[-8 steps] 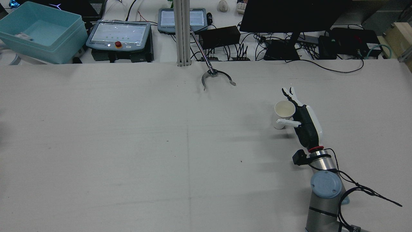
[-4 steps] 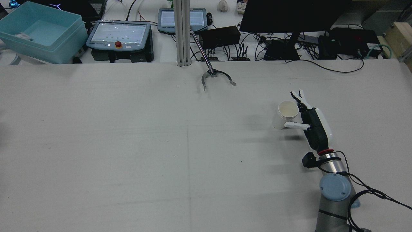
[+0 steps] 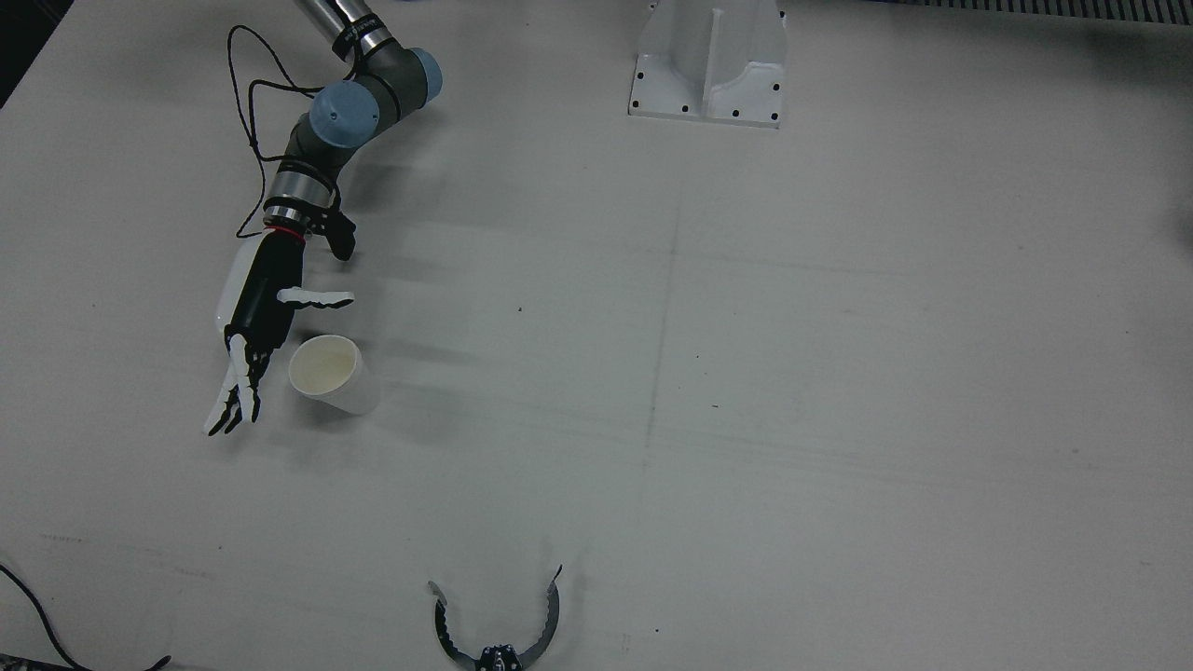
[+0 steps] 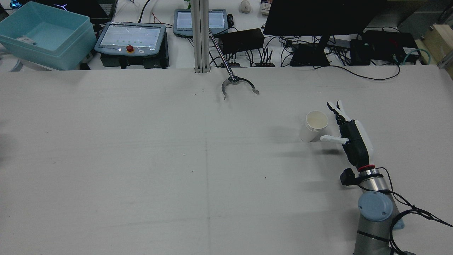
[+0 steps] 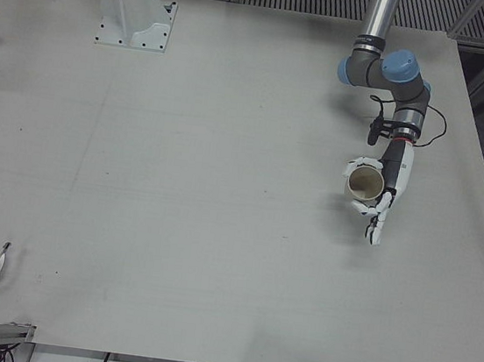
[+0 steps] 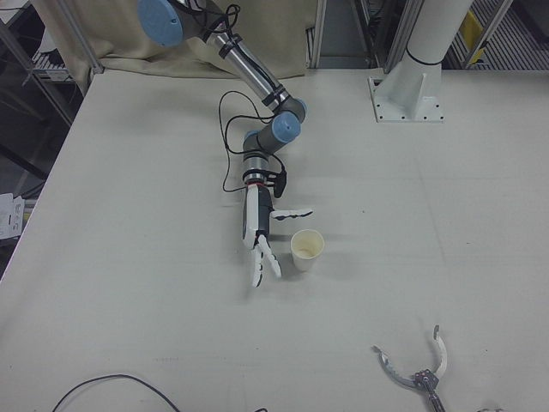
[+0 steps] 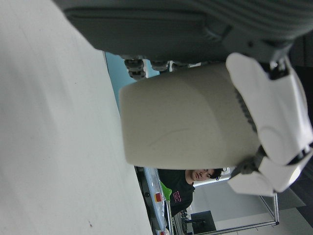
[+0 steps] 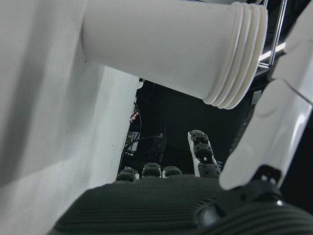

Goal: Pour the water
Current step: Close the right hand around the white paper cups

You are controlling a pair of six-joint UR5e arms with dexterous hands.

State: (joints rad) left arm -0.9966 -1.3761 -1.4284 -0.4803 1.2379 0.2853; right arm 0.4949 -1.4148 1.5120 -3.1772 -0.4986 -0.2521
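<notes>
Left hand (image 5: pixel 391 183): at the far left of the table (image 4: pixel 141 159), seen only in the left-front view and by its own camera.
Left fingers (image 5: pixel 376 226): partly curled round the cup, with the thumb reaching round its other side; I cannot tell whether they actually press on the cup.
Cream cup (image 5: pixel 366 180): sits between the left thumb and the palm, close against the hand, its mouth tipped up towards the left-front camera; whether it rests on the table is unclear.
Blue bin (image 4: pixel 42 35): on the bench beyond the table's far edge, at the left.
Metal claw (image 4: pixel 237 85): lies on the far middle of the table on the end of a thin rod, prongs spread, well apart from both cups.
White cup (image 4: pixel 315 125): stands upright on the right half of the table, mouth up, just beside the right hand; several stacked rims show at its lip.
Right hand (image 4: pixel 350 138): low over the table on the outer side of the white cup, holding nothing.
Right fingers (image 4: pixel 336 108): straight and spread, pointing away from the robot alongside the cup, with a small gap to it in the front view.
Right thumb (image 4: pixel 331 139): sticks out sideways on the near side of the cup.
</notes>
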